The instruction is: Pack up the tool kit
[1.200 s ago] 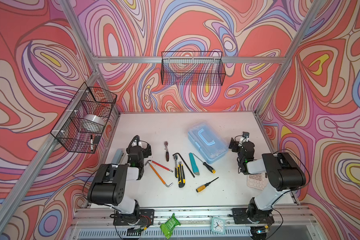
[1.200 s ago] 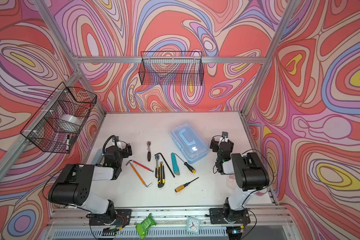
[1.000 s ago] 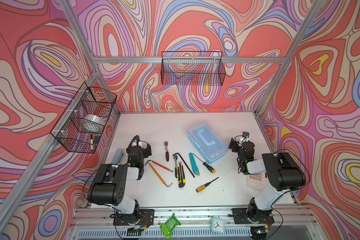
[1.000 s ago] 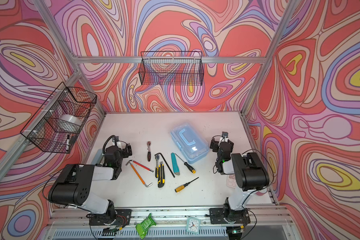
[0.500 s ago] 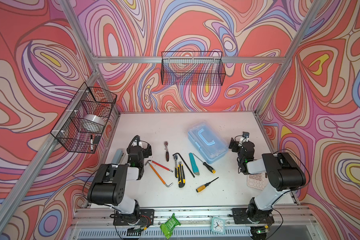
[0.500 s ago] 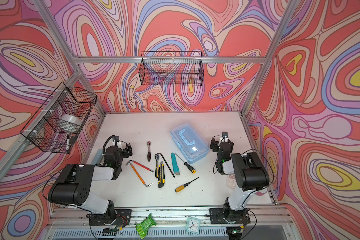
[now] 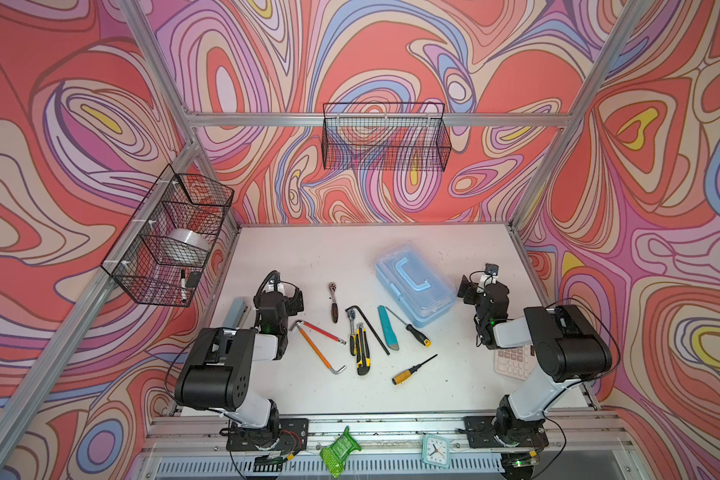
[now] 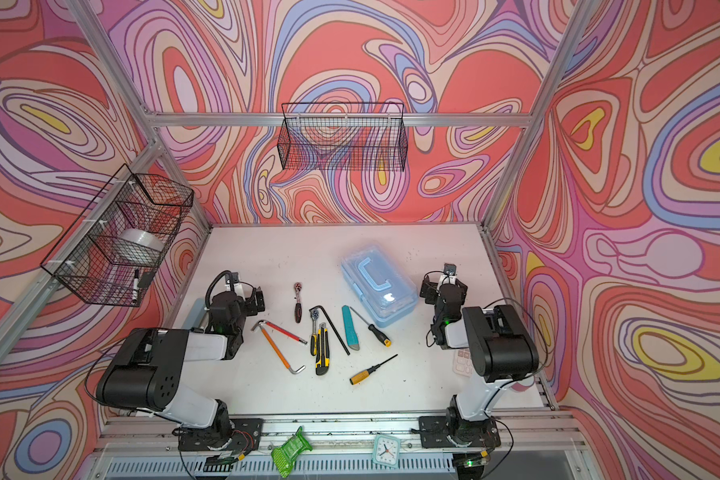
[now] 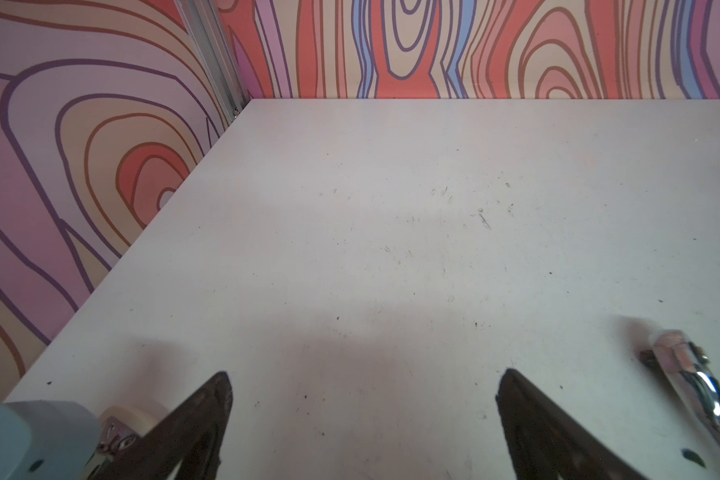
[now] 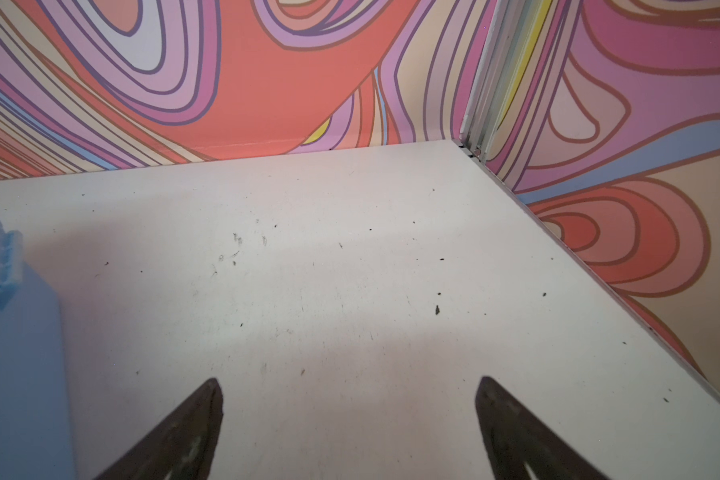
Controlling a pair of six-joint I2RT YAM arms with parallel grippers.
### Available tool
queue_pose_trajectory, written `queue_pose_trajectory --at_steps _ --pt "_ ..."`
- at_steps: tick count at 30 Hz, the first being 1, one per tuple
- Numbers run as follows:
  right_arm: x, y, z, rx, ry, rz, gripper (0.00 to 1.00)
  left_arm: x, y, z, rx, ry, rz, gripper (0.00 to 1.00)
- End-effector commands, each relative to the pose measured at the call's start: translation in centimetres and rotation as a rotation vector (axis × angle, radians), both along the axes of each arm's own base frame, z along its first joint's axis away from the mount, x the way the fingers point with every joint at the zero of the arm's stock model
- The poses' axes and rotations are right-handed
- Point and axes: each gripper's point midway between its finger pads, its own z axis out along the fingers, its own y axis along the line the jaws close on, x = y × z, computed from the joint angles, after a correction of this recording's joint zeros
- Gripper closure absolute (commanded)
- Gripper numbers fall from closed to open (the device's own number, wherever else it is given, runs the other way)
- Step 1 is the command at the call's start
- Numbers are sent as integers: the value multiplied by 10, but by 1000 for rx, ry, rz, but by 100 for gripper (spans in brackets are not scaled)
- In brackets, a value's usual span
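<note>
The tool kit point(image 7: 415, 282) point(image 8: 378, 286) is a light blue box with a clear lid and blue handle. It lies shut at the table's middle right, and its side point(image 10: 17, 353) shows in the right wrist view. Left of it lie a ratchet point(image 7: 333, 301), a smaller ratchet point(image 7: 351, 332), a yellow-black utility knife point(image 7: 362, 351), a teal knife point(image 7: 387, 328), a black hex key point(image 7: 366, 328), red point(image 7: 321, 331) and orange point(image 7: 319, 353) hex keys, and two screwdrivers point(image 7: 410, 328) point(image 7: 412, 370). My left gripper point(image 7: 285, 298) point(image 9: 364, 384) and right gripper point(image 7: 472, 289) point(image 10: 350, 386) stand open over bare table.
A grey-blue stapler point(image 7: 238, 311) point(image 9: 30, 440) lies just left of my left gripper. A pink calculator point(image 7: 514, 361) sits under the right arm. Wire baskets hang on the left wall point(image 7: 171, 241) and the back wall point(image 7: 385, 141). The ratchet's chrome head point(image 9: 682, 374) lies beside my left fingers.
</note>
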Motion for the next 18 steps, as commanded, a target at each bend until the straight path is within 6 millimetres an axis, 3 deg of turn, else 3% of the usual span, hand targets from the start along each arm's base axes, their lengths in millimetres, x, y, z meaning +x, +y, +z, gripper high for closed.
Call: queue_pose_trajectory --at_steps 1,9,11,15,18 --pt "2 -1 4 4 -11 -3 2 2 -1 5 4 -17 -10 0" --pt "2 -1 4 5 -11 -4 2 2 -1 5 5 -16 -11 0" --pt "2 -1 4 4 -13 -3 6 2 -1 7 8 -23 -11 0" --pt "-2 -6 21 11 -28 -36 8 -2 2 35 -7 28 14 0" --pt "0 -4 34 37 71 -31 8 -10 3 63 -90 70 58 0"
